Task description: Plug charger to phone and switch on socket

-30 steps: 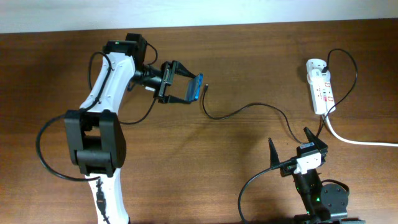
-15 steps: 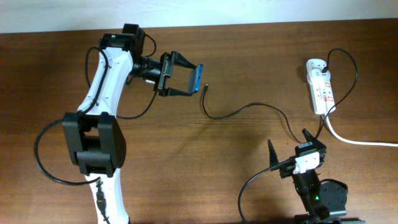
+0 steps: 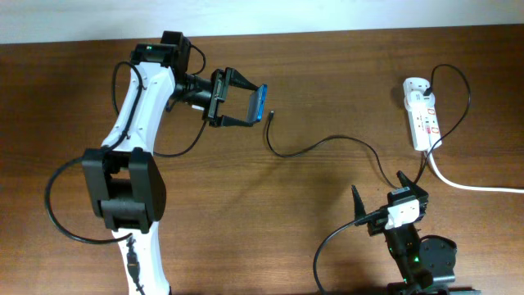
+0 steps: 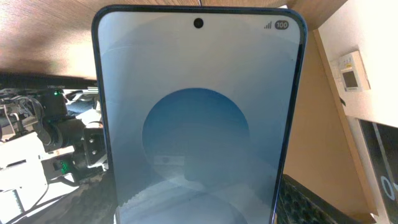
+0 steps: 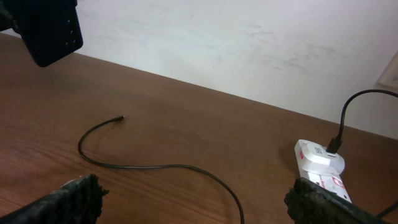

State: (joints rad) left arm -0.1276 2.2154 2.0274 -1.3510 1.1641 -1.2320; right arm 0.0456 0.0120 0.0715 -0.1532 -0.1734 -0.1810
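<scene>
The left claw (image 3: pixel 257 105), pinching the phone (image 3: pixel 259 100), holds it just short of the charger (image 3: pixel 327 141) tip; the right claw (image 3: pixel 378 183) waits spread.

Matt wood grain under glossy glass and plain plastic.

The table (image 3: pixel 270 221) is dark brown wood with fine grain and a low satin sheen. The phone (image 4: pixel 199 124) has a smooth, glossy glass face carrying soft reflections, rimmed by a thin, dark, slightly shiny edge. The charger (image 5: pixel 143 167) is a thin black cable, matt and rubbery-looking. The socket (image 3: pixel 421 115) is smooth white plastic with a light gloss, and its cord (image 3: pixel 479 187) is equally white and smooth. The left arm (image 3: pixel 146 98) wears glossy white plastic shells over matt black parts. The pads (image 5: pixel 74 198) of the right gripper (image 5: pixel 198 208) look black, coarse and ridged. The wall (image 5: pixel 249 43) is matt off-white, faintly mottled.
</scene>
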